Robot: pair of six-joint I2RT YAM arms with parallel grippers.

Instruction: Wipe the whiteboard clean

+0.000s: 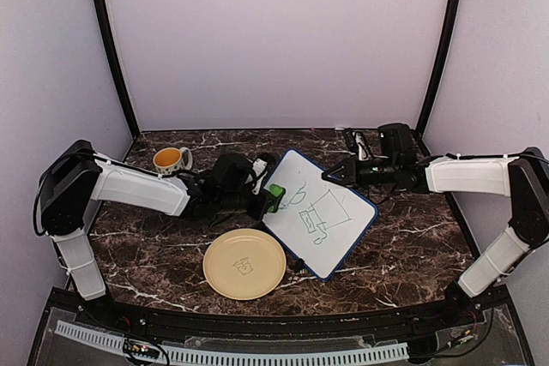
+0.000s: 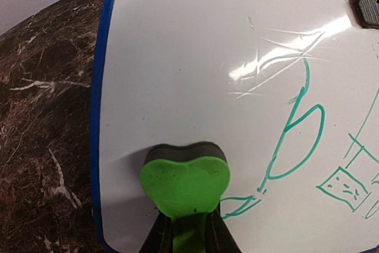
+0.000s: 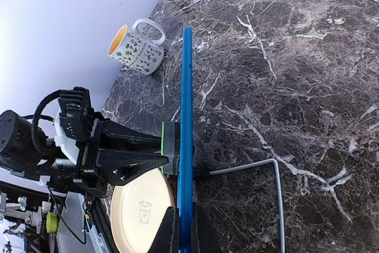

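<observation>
The whiteboard (image 1: 330, 227) sits in the middle of the dark marble tabletop (image 1: 412, 246), between the two arms, turned at an angle so that one rounded corner points toward the near edge. From the right wrist camera it is seen edge-on, as a thin blue frame rising above the tabletop rather than lying flat on it. The left tool (image 1: 264, 201) is clenched around a green eraser (image 1: 275, 196). The eraser's dark pad is pressed against the white face close to the board's left edge, just beside the nearest green lines. Green marker doodles (image 2: 299, 140) cover the part of the board to the right of the eraser: looping curves and a small box with a face in it. The area above the eraser is plain white with a streak of glare. The right tool (image 1: 341, 174) grasps the board at its far edge, with one finger on each side of the blue frame. A bent metal rod (image 3: 260, 167) lies on the tabletop behind the board. A round pale-yellow plate (image 1: 244, 264) rests on the tabletop just in front of the board's left side. A patterned mug (image 1: 171, 159) with a yellow inside stands well apart, at the far left.
</observation>
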